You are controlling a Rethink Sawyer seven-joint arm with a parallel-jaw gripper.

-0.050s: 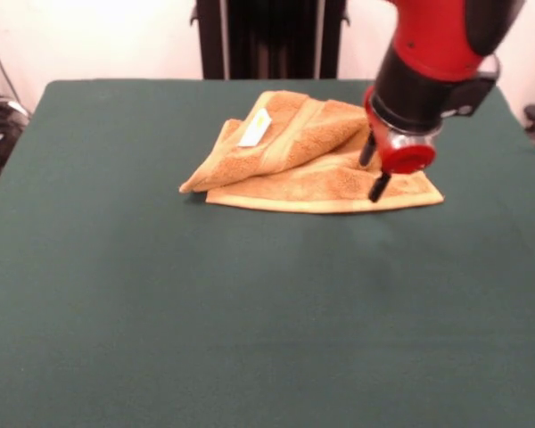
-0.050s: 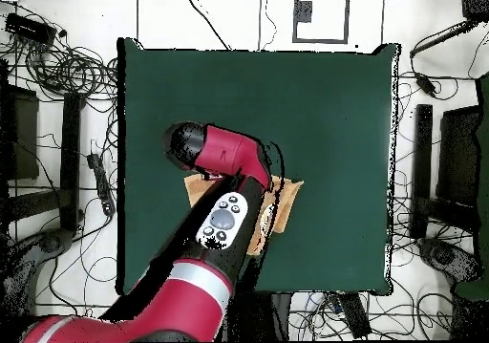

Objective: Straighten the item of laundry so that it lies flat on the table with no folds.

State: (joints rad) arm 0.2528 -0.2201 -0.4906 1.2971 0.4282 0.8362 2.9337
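Note:
The item of laundry point(image 1: 290, 156), a golden-orange towel, lies crumpled at the far middle of the green table point(image 1: 250, 312). Its upper layer is folded over toward the left, with the white label point(image 1: 255, 127) facing up. A flatter layer shows beneath, along the front and right. My gripper point(image 1: 374, 171) hangs over the towel's right part, its two black fingers point(image 1: 379, 187) apart and the lower tip at the cloth near the front right corner. Nothing is visibly held between them. In the overhead view the arm hides most of the towel point(image 2: 284, 202); only its edges peek out.
The table point(image 2: 315, 100) extends wide around the towel to the front, left and right. Off the table, tangled cables point(image 2: 57, 67) and dark equipment point(image 2: 449, 158) lie on the floor.

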